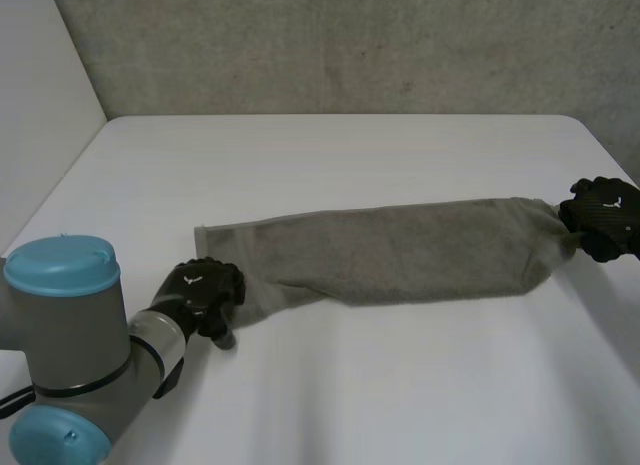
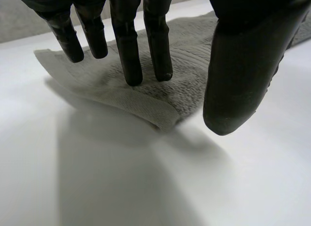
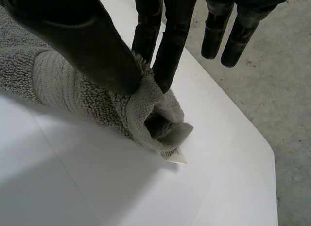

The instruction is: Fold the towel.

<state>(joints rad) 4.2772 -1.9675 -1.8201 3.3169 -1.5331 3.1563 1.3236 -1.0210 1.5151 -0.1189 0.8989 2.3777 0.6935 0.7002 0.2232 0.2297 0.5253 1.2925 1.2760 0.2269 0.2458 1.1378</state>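
Grey towel, right hand pinching one end, left hand fingers apart over other

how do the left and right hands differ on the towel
The right hand pinches the towel between thumb and fingers; the left hand only rests straight fingers on it, thumb apart. The right hand's end is bunched; the left hand's end lies spread out. Both are at opposite ends.

Legible text: none | Signs: small white emblem, no lettering, on backs of black left hand and black right hand | Label: small white tag at end of grey terry towel, unreadable
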